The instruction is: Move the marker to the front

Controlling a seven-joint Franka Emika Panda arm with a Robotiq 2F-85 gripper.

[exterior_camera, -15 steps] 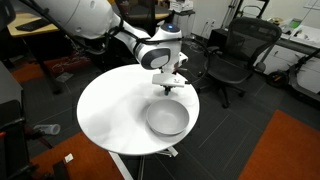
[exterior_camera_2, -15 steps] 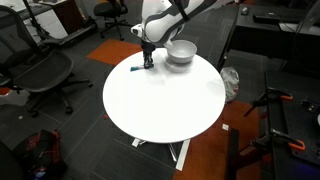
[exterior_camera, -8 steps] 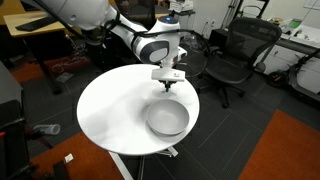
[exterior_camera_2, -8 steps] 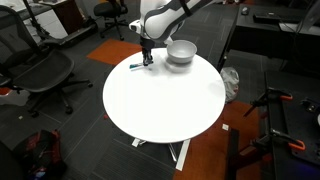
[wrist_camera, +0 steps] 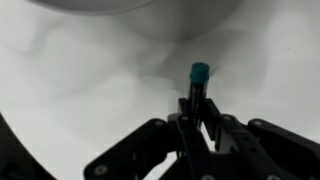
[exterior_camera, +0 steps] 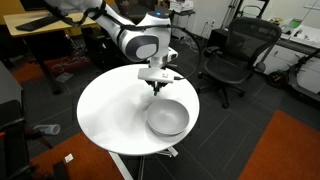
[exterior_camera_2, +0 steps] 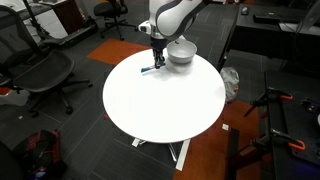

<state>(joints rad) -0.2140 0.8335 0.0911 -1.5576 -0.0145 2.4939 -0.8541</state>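
Observation:
The marker (wrist_camera: 199,80), a thin dark stick with a teal cap, lies between my gripper's (wrist_camera: 197,120) fingers in the wrist view, cap pointing away. The gripper is shut on it, low over the round white table (exterior_camera_2: 165,110). In an exterior view the marker (exterior_camera_2: 147,70) sticks out sideways from the gripper (exterior_camera_2: 157,63), just above the tabletop, near the table's far edge. The gripper (exterior_camera: 157,84) also shows beside the silver-grey bowl (exterior_camera: 167,118). The bowl (exterior_camera_2: 181,51) stands close to the gripper.
Black office chairs (exterior_camera: 232,55) (exterior_camera_2: 40,70) stand around the table. Desks with equipment are behind (exterior_camera: 300,40). The floor has grey and orange carpet (exterior_camera: 280,150). Most of the white tabletop (exterior_camera: 110,110) is bare.
The gripper has moved across the tabletop with the marker in it, away from the table's rim and along the bowl's side. The bowl has not moved.

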